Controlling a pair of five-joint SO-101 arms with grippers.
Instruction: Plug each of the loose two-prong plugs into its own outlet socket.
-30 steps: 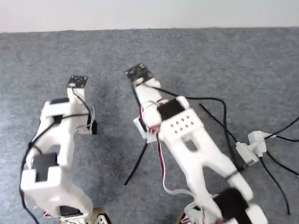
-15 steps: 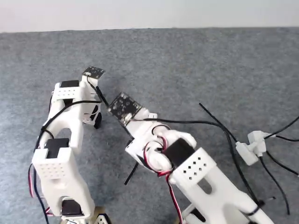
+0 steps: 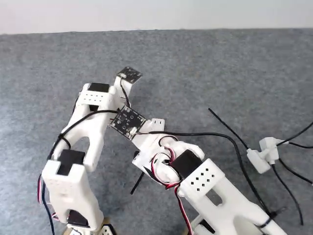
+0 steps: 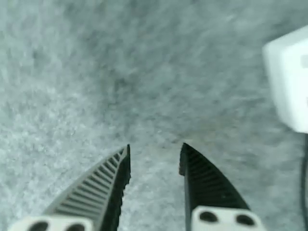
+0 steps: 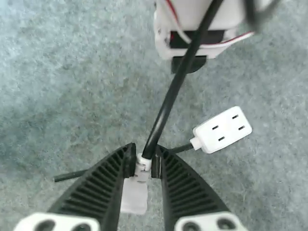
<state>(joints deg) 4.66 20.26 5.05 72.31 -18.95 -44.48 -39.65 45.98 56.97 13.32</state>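
In the right wrist view my right gripper is shut on a white two-prong plug with a black cord running away from it. A white outlet socket lies on the carpet just beyond and to one side of the fingertips, slots facing up. From above, the same socket peeks out beside the right arm's wrist. My left gripper hangs open over bare carpet, nothing between its fingers. A white block sits at that view's edge; I cannot tell what it is.
Grey carpet covers the table. At the right, another white plug and socket cluster lies with several black cords trailing off. The left arm and right arm stand close together, wrists nearly touching.
The left arm has swung right toward the centre. The right arm pulled back and to the left a second ago, and has barely moved since half a second ago.
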